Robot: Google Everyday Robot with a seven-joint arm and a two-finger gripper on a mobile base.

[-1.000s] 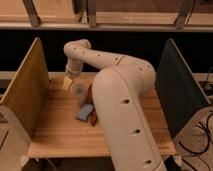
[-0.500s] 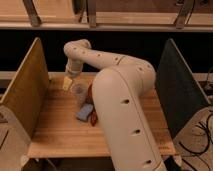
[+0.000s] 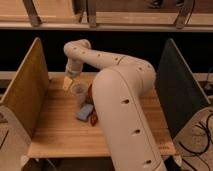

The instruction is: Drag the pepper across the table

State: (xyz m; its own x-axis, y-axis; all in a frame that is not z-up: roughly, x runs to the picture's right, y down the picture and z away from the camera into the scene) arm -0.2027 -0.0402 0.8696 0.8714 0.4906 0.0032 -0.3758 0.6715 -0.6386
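Note:
The pepper [image 3: 93, 119] is a small red-orange piece lying on the wooden table [image 3: 60, 135], right against the near edge of a flat blue-grey pad [image 3: 85, 112] and close beside the big cream arm. My gripper [image 3: 67, 82] hangs over the back left of the table, left of a clear cup [image 3: 79, 93] and well behind the pepper. It is open and holds nothing. Part of the table's middle and right is hidden behind the arm.
A round reddish-brown thing [image 3: 90, 93] sits just right of the cup, partly behind the arm. A tan side board [image 3: 22, 92] stands on the left and a dark green one [image 3: 177, 92] on the right. Bare planks lie at the front left.

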